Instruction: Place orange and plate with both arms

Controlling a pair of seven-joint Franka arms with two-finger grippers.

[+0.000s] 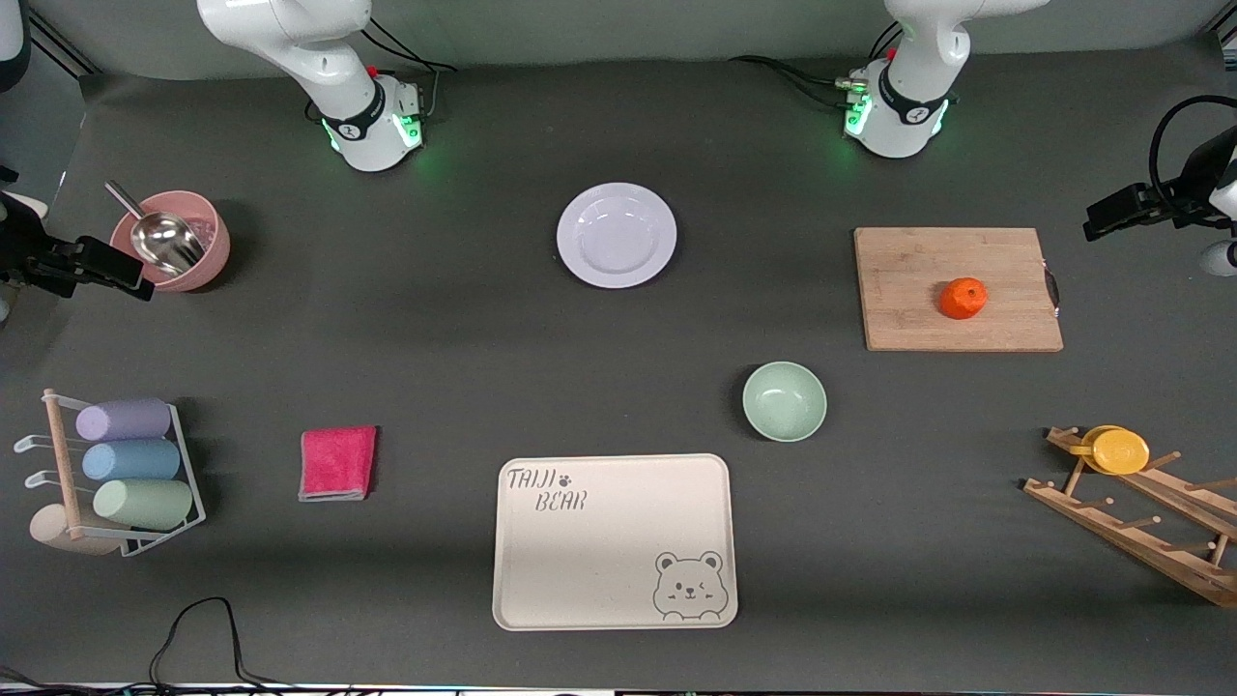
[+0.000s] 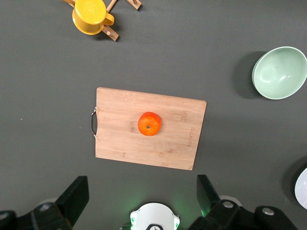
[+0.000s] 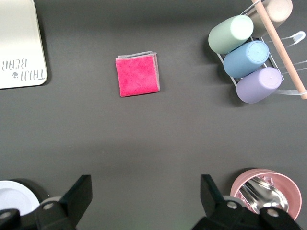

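Observation:
The orange [image 1: 963, 298] lies on a wooden cutting board [image 1: 908, 280] toward the left arm's end of the table. It also shows in the left wrist view [image 2: 149, 123]. The white plate [image 1: 617, 235] sits on the mat between the two arm bases, and its rim shows in the right wrist view [image 3: 13, 194]. My left gripper [image 2: 142, 189] is open and empty, high over the mat between its base and the board. My right gripper [image 3: 145, 188] is open and empty, high over bare mat between the plate and a pink bowl. Both grippers show in the front view.
A pale-green bowl [image 1: 784, 401] and a beige bear tray [image 1: 609, 570] lie nearer the front camera. A pink cloth [image 1: 337, 463], a rack of cups [image 1: 126, 464] and a pink bowl with a metal scoop [image 1: 208, 246] are at the right arm's end. A yellow cup [image 1: 1116, 449] sits on a wooden rack [image 1: 1140, 527].

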